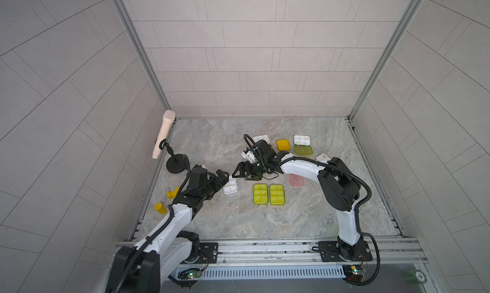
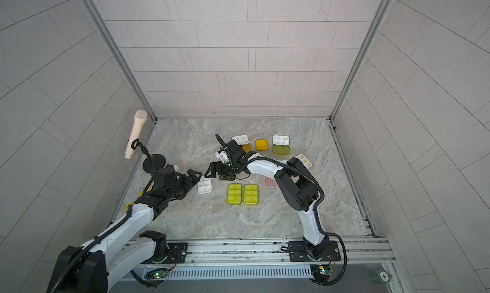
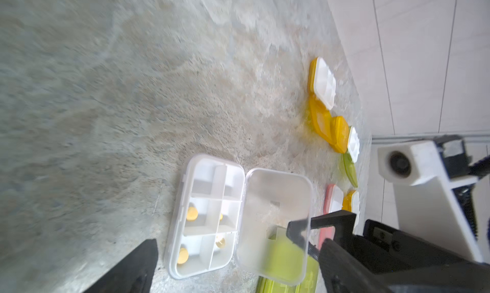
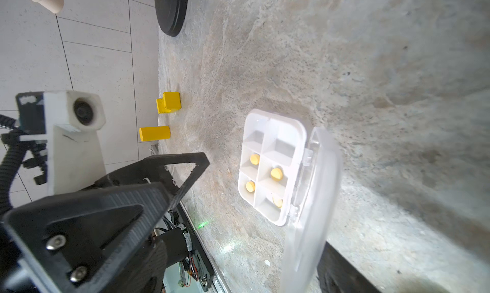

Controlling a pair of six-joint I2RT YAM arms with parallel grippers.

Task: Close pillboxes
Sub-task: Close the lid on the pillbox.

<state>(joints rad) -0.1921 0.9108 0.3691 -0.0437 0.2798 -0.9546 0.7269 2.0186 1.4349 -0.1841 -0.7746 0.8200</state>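
A robotics lab test cell: a left arm (image 1: 169,225) and a right arm (image 1: 347,220) are bolted to an aluminium rail (image 1: 265,248) at the front of a marble-patterned bench (image 1: 238,220), boxed in on three sides by grey panel walls (image 1: 254,53) in metal framing (image 1: 143,55). A bare circuit board (image 1: 191,275) with wiring sits below the rail, and a microphone (image 1: 163,134) stands in one corner

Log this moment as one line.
left gripper open, at clear pillbox | right gripper open, reaching behind its raised lid | clear pillbox not yet shut | two green pillboxes shut
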